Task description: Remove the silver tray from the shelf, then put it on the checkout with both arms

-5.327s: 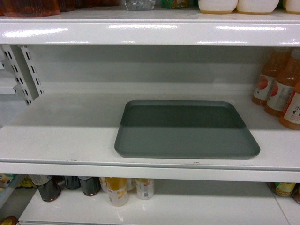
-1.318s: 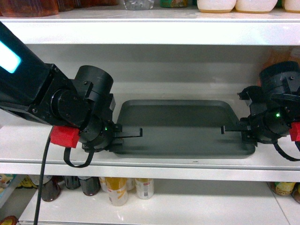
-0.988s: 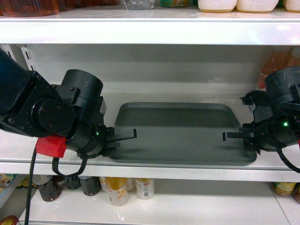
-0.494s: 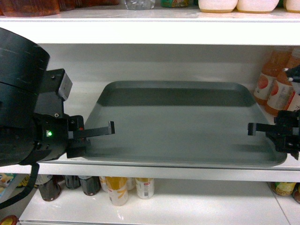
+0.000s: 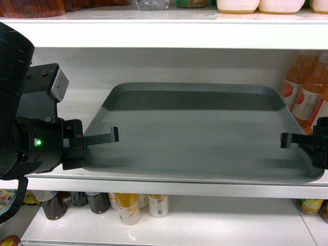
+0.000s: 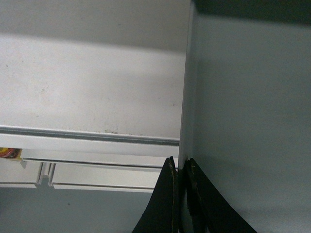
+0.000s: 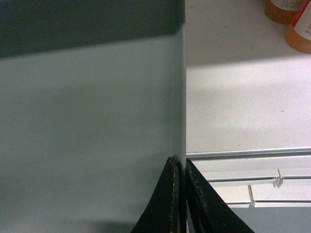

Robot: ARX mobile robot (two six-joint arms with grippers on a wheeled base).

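We see the shelf [image 5: 77, 110], a glossy white board with a pale back wall. At its right end, orange bottles [image 5: 306, 97] stand on it near the back. The silver tray [image 5: 200, 130] spans most of the board's middle, reaching its front edge; whether it rests on the board or is lifted we cannot tell. The board above [image 5: 154, 33] carries containers along its front edge, and the board below [image 5: 205, 225] holds bottles and cans [image 5: 128, 207].

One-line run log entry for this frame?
phase: lift-off | left gripper: shut on silver tray | right gripper: shut on tray | over shelf
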